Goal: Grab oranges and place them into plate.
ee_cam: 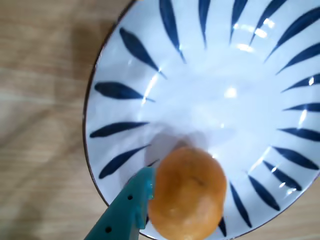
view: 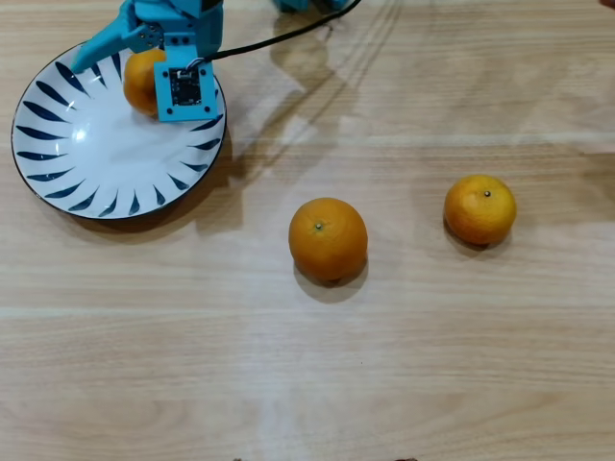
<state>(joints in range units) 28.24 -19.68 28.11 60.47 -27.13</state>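
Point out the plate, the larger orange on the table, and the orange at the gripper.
plate (view: 72,158): overhead view, bare white centre.
larger orange (view: 328,238): overhead view, top.
orange at the gripper (ee_cam: 187,192): wrist view, middle.

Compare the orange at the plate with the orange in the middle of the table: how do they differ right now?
The orange at the plate sits over the plate's rim area with the tool against it; the middle orange lies free on the bare wooden table. The arm partly covers the first in the overhead view, while the middle one shows whole, stem dot up. The middle one looks larger. Both are round and orange.
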